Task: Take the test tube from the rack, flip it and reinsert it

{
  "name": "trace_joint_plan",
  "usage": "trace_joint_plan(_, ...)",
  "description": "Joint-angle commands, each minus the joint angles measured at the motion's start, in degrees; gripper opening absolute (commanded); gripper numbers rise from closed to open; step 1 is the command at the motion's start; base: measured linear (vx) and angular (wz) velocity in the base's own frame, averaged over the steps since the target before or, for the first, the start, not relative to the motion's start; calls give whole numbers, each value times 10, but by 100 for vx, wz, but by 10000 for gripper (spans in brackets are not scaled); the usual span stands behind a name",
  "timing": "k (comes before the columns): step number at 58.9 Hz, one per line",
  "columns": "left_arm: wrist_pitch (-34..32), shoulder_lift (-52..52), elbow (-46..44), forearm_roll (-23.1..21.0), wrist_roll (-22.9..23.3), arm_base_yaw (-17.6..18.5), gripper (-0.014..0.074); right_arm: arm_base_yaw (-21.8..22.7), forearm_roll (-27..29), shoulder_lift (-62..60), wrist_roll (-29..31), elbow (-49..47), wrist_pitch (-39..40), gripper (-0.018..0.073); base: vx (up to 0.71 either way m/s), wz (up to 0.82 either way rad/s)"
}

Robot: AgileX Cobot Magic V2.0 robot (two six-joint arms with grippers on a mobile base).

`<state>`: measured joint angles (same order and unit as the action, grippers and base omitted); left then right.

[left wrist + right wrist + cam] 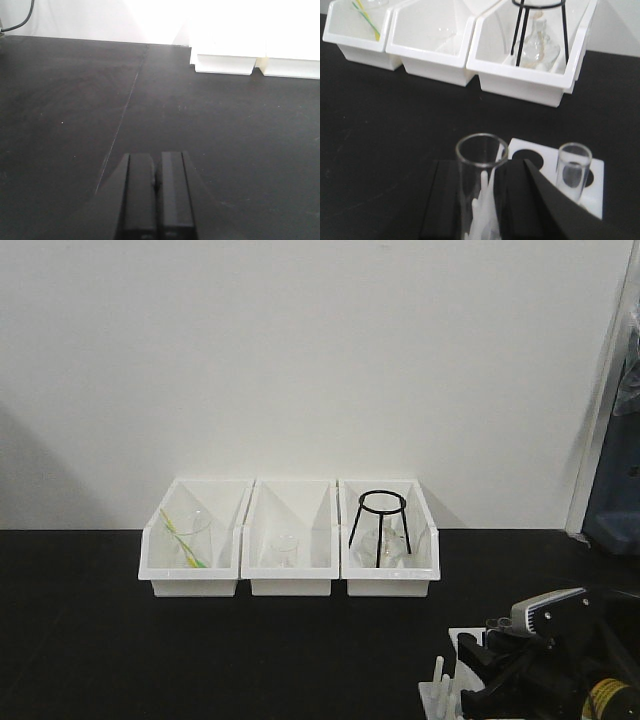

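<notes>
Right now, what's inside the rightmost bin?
In the rightmost bin: a black wire tripod stand over clear glassware, probably a flask. The bin's front wall hides the glassware's base.

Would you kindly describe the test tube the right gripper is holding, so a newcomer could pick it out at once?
Start at the three white bins by the wall, then come forward across the black table to the white rack. The test tube stands upright between the fingers of the right gripper, open mouth up. Its twin sits in the rack, ungripped.
</notes>
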<state>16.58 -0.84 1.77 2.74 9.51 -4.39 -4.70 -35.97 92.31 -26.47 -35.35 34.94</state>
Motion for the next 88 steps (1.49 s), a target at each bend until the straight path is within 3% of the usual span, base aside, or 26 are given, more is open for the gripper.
trace_joint_plan(1, -50, -7, 1, -2, 0, 4, -6, 2, 4, -12, -3, -15, 51, 69, 0, 0)
trace_joint_plan(10, -50, -7, 1, -2, 0, 4, -6, 2, 3, -13, -5, -15, 54, 126, 0, 0)
trace_joint_plan(27, -50, -7, 1, -2, 0, 4, -6, 2, -7, -26, -5, -15, 59, 438, 0, 0)
trace_joint_plan(36, -50, -7, 1, -2, 0, 4, -6, 2, -7, -81, -7, -15, 56, 531, 0, 0)
trace_joint_plan(54, -50, -7, 1, -2, 0, 4, -6, 0, -39, -300, -89, -16, -69, 531, 0, 0)
trace_joint_plan(62, -50, -7, 1, -2, 0, 4, -6, 0, -109, -408, -193, -15, -165, 510, 0, 0)
trace_joint_plan(69, -50, -7, 1, -2, 0, 4, -6, 0, -186, -470, -263, -15, -201, 492, 0, 0)
trace_joint_plan(76, -50, -7, 1, -2, 0, 4, -6, 0, -220, -504, -284, -15, -205, 477, 0, 0)
trace_joint_plan(88, -50, -7, 1, -2, 0, 4, -6, 0, -221, -530, -284, -15, -204, 458, 0, 0)
